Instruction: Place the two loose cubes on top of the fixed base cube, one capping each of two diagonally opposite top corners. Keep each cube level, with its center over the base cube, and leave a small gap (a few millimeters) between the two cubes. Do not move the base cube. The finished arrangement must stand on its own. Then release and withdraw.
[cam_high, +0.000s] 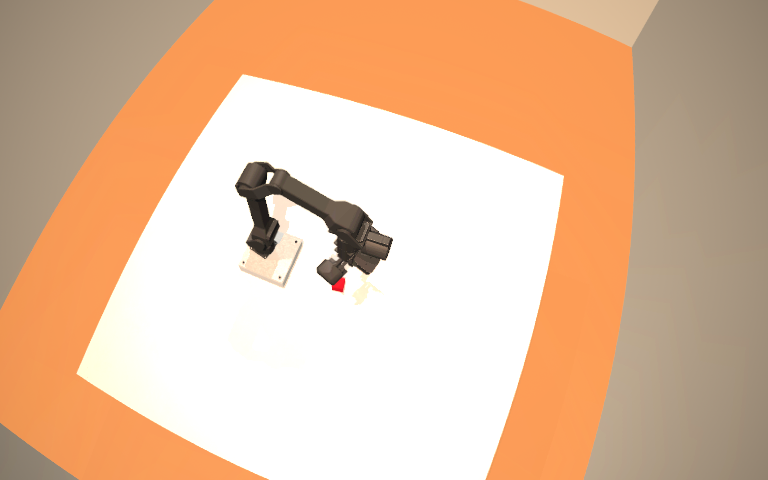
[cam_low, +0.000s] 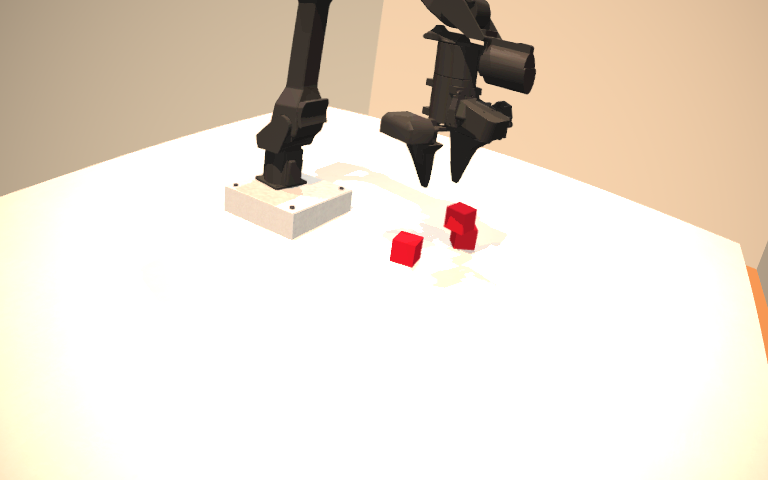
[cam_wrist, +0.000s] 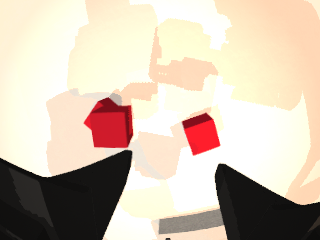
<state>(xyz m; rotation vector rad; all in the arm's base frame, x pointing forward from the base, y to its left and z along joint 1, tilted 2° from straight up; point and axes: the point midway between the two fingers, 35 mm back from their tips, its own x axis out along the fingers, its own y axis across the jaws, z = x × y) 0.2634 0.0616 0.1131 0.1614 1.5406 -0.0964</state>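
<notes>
A red base cube (cam_low: 465, 237) stands on the white table (cam_low: 226, 350) (cam_high: 396, 350). A second red cube (cam_low: 461, 214) rests on top of it, offset toward one corner; from the wrist the pair shows as one red stack (cam_wrist: 108, 124). The other loose red cube (cam_low: 406, 249) (cam_wrist: 200, 134) (cam_high: 338, 286) lies on the table a short way to the stack's left in the exterior view. My gripper (cam_low: 438, 181) (cam_wrist: 175, 164) (cam_high: 346, 266) is open and empty. It hangs a little above the stack and slightly to its left, touching neither cube. In the top view the arm hides the stack.
The arm's white mounting block (cam_low: 288, 208) (cam_high: 271, 263) stands to the left of the cubes. An orange border (cam_high: 589, 113) surrounds the white table top.
</notes>
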